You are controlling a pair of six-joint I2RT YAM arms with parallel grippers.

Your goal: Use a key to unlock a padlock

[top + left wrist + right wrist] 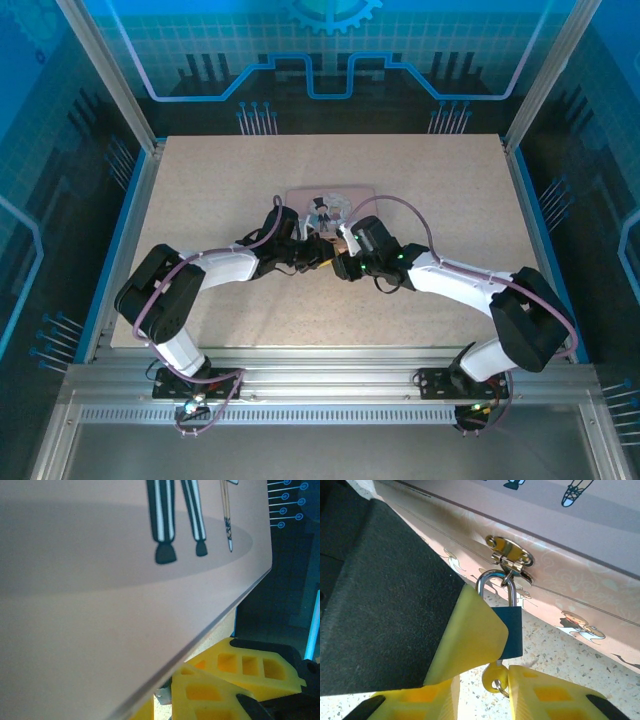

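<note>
**Operator:** Where is the padlock?

**Technician:** The padlock (514,630) hangs directly below the clasp (510,557) on the front wall of the pink box (580,595). Its silver shackle (485,577) passes through the clasp's loop. The key (493,677) sits lower again beneath the clasp. Its blade appears to be entered in the underside of the lock body, with its rounded head and small ring exposed.

**Operator:** What is the state of the fingers?

**Technician:** The left fingers (470,630) are pressed nearly together. One yellow pad lies flat against the lock body below the clasp. The opposite pad is hidden behind the body, so a pinch on the padlock is a judgement. The right fingers (550,695) stand slightly apart with the key's head between them. Whether they clamp the head cannot be told.

**Operator:** How will the parts handle?

**Technician:** By judgement:
- **Padlock:** It is rigid, light and smooth-faced. It hangs loose from the clasp and is likely to swing or twist unless braced. Hold the body across its broad flat faces, clear of the shackle and the keyway.
- **Key:** It is thin, stiff and very small. Grip the head across its flat faces, not by the ring, which probably pivots.
- **Turning:** Apply force about the blade's axis only. A side load may bend the blade or drag the box.
</note>
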